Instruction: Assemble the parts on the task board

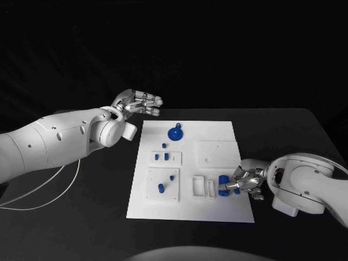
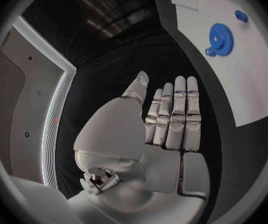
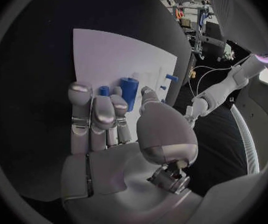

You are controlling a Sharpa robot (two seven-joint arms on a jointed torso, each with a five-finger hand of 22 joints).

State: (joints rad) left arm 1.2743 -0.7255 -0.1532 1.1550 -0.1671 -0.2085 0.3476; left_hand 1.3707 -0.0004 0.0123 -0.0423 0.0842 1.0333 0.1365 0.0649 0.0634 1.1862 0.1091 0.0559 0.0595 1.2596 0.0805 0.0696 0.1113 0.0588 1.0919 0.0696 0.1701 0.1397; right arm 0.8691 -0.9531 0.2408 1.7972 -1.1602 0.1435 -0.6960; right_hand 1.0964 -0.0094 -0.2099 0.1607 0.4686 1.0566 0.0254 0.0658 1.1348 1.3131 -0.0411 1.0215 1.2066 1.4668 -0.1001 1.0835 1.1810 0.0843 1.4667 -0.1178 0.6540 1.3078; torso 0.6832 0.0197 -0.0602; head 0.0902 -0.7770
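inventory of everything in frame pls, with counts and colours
table: 1, black, under everything.
task board: 1, white, mid-table.
gear: 1, blue, far end of the board.
small parts: several, blue, left half of the board.
cylinder: 1, blue, near right corner of the board, at the right hand's fingertips.
cables: 2, white, under the left arm.
left hand: silver, holds nothing, off the board's far left corner.
right hand: silver, at the cylinder; grip unclear.
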